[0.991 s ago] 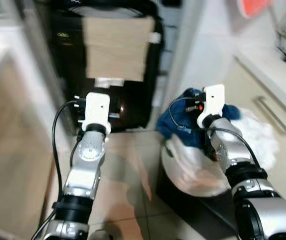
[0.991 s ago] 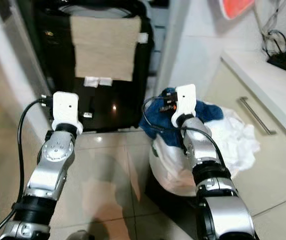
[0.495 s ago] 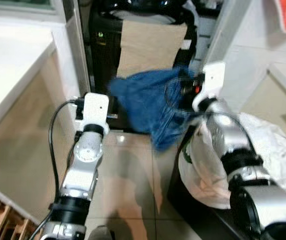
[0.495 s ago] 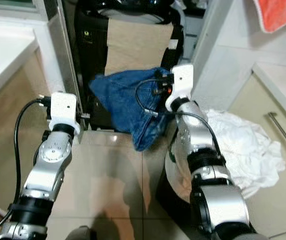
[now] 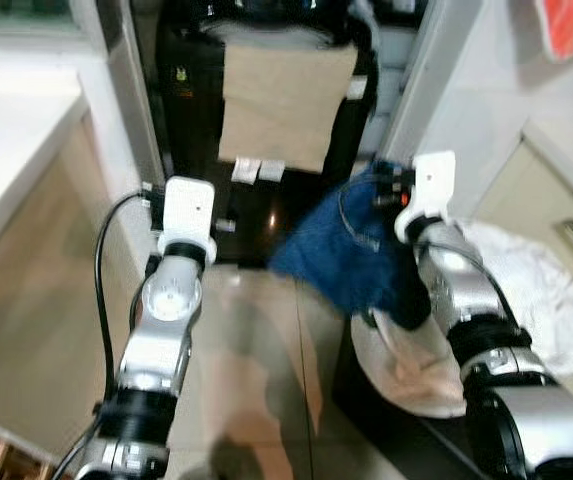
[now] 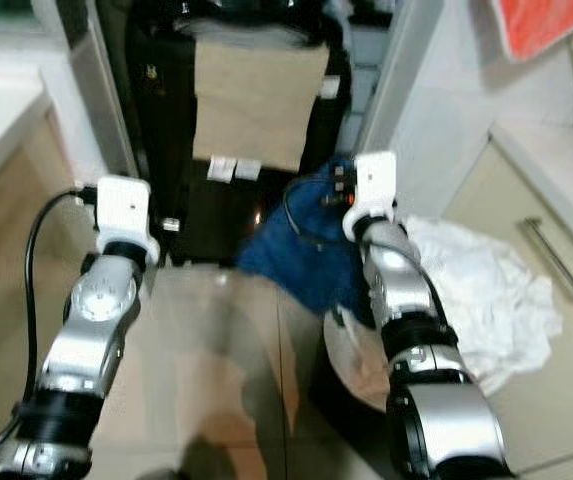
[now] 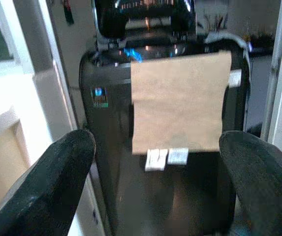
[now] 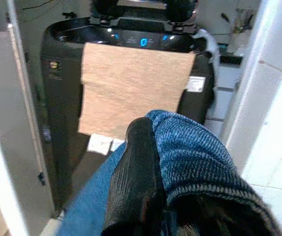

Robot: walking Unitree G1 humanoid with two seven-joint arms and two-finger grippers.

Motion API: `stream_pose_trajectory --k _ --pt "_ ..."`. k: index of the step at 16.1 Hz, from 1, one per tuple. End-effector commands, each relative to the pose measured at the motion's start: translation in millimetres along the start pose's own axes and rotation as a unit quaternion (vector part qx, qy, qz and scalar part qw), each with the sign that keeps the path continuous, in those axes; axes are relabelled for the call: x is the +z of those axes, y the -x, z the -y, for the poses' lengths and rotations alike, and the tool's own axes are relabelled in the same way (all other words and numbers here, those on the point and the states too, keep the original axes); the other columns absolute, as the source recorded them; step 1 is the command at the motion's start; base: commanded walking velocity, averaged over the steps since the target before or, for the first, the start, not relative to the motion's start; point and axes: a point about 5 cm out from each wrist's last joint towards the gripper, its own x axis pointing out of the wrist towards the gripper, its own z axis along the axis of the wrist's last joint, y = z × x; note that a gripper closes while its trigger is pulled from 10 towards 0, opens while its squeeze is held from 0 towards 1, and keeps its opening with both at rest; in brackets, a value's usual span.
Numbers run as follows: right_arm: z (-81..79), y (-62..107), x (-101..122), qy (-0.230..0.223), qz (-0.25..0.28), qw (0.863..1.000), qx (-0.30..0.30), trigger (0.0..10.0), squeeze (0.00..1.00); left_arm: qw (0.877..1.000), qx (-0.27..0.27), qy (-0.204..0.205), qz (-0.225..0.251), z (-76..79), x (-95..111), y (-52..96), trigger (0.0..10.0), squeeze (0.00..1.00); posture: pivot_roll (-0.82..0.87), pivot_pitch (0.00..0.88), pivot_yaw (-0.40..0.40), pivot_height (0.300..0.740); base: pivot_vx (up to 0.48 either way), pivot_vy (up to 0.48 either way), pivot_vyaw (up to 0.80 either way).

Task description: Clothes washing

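Denim hung near mid-frame as your right gripper (image 8: 145, 162), pinching the blue garment (image 5: 351, 262), stayed short of the washing machine (image 7: 165, 123). Your left gripper (image 7: 155, 162) hung spread, empty; loading remained undone.

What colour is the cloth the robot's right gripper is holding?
Blue. The cloth shows best in the right wrist view, draped over the right gripper.

Left end effector (image 7: 150, 162) agape, right end effector (image 8: 150, 196) clamped; both arms outstretched.
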Motion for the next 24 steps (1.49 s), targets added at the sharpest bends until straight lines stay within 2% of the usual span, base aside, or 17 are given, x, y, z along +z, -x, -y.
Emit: stream_pose_trajectory --k 1,5,14,17,18,19,21,22,23,24 --pt "3.5 -3.4 19 0.014 0.046 0.999 -0.006 10.0 0.00 1.000 0.006 0.004 0.014 0.1 7 -2.1 10.0 0.00 0.01 0.000 -0.066 0.740 0.446 0.000 0.00" --pt "-1.7 -4.0 20 0.003 0.052 0.999 0.016 10.0 0.00 0.998 0.056 -0.009 0.020 -13.4 10 -2.2 10.0 0.00 0.02 0.000 -0.067 0.740 0.446 0.000 0.00" --pt "-4.2 -9.3 24 0.005 0.049 0.999 0.014 10.0 0.00 0.998 0.054 -0.004 0.020 -12.1 10 -2.2 10.0 0.00 0.03 0.000 -0.081 0.740 0.442 0.000 0.00" --pt "-3.0 -13.8 39 0.013 0.078 0.997 0.009 10.0 0.00 0.998 0.057 -0.003 0.022 -12.6 10 -1.7 10.0 0.00 0.03 0.000 -0.081 0.740 0.442 0.000 0.00" --pt "-3.3 -16.8 50 0.018 0.098 0.995 0.012 10.0 0.00 0.998 0.063 -0.003 0.028 -13.8 12 -1.3 10.0 0.00 0.03 0.000 -0.081 0.740 0.442 0.000 0.00" --pt "-3.3 -16.8 50 0.018 0.098 0.995 0.012 10.0 0.00 0.998 0.063 -0.003 0.028 -13.8 12 -1.3 10.0 0.00 0.03 0.000 -0.081 0.740 0.442 0.000 0.00" --pt "-2.8 -23.3 77 0.028 0.144 0.989 0.015 10.0 0.00 0.994 0.090 -0.005 0.065 -23.4 30 -2.7 10.0 0.00 0.03 0.000 -0.081 0.740 0.441 0.000 0.00" --pt "-2.8 -23.3 77 0.028 0.144 0.989 0.015 10.0 0.00 0.994 0.090 -0.005 0.065 -23.4 30 -2.7 10.0 0.00 0.03 0.000 -0.081 0.740 0.439 0.000 0.00" --pt "-3.4 -25.3 92 0.034 0.171 0.984 0.023 10.0 0.00 0.989 0.109 -0.009 0.095 -30.4 45 -4.0 10.0 0.00 0.03 0.000 -0.084 0.740 0.442 0.000 0.00" --pt "-3.8 -25.4 94 0.033 0.176 0.984 0.027 10.0 0.00 0.989 0.112 -0.010 0.101 -31.4 48 -4.2 10.0 0.00 0.03 0.000 -0.084 0.740 0.442 0.000 0.00"
